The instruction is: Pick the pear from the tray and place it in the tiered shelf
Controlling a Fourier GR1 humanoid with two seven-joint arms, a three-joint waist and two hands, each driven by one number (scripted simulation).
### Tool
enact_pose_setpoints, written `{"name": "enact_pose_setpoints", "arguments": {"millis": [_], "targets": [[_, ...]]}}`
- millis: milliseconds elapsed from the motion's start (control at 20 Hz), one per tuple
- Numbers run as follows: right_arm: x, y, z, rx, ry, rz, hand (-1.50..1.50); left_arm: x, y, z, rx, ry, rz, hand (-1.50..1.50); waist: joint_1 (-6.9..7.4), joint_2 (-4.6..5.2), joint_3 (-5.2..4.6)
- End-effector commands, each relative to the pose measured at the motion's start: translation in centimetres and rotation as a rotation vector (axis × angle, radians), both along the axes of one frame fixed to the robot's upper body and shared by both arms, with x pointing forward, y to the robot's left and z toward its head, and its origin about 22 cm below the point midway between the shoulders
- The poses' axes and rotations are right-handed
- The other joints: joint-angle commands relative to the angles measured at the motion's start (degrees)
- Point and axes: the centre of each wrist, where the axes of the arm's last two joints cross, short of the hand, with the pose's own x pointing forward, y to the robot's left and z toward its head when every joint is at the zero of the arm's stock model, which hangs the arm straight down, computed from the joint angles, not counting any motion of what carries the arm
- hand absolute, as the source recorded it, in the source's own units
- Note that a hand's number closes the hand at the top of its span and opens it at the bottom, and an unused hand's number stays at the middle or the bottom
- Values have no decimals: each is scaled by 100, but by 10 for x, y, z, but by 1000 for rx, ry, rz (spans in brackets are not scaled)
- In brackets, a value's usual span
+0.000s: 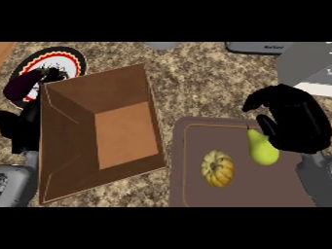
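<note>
Two fruits lie on the brown tray (190, 185) at the near right: a yellow-green pear (263, 151) and, just to its left, a small round orange pumpkin (218, 168); they sit near each other but apart.

The right hand (292, 121) is over the far right part of the tray; its black fingers curl down around the top of the pear, close to the stem; I think they touch the pear, but the hand hides the spot, so I cannot be sure it has a real hold; most of the pear's body shows below the hand and seems to rest on the tray.

The left hand (19, 127) is at the left edge, beside the big brown box (96, 131); its fingers look straight and relaxed, and it holds nothing.

Far left of the box is a round plate (67, 57) with a dark purple eggplant (23, 83) lying on it and hanging over its rim.

At the far right stands a grey thing with flat levels (319, 68); I take it to be the tiered shelf.

So the job is only at its start; the pear is not lifted yet; what is left is to close on it, lift it off the tray, carry it far and right, and set it down on the shelf.
</note>
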Motion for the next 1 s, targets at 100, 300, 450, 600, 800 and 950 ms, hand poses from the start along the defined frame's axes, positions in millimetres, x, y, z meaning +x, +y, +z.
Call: {"name": "enact_pose_setpoints", "arguments": {"millis": [100, 300, 450, 600, 800, 950], "targets": [[5, -44, -39, 80, 59, 344, -150, -8, -16, -4, -10, 33, -156, 0, 65, 38, -10], [13, -97, -38, 93, -17, 473, -150, -8, -9, 6, -16, 34, -175, 0, 34, 3, -20], [24, -143, -17, 45, -59, 471, -150, -16, -3, 4, -9, 44, -182, 0, 59, -18, -29], [29, -156, -9, -31, -56, 465, -150, -18, -2, 9, -12, 42, -185, 0, 62, -29, -22], [39, -162, 33, -201, -110, 469, -150, -18, -16, 4, -29, 43, -181, 0, -9, -26, -19], [39, -165, 47, -270, -133, 486, -150, -24, -4, 16, -25, 48, -177, 0, 18, -62, -19]]}}
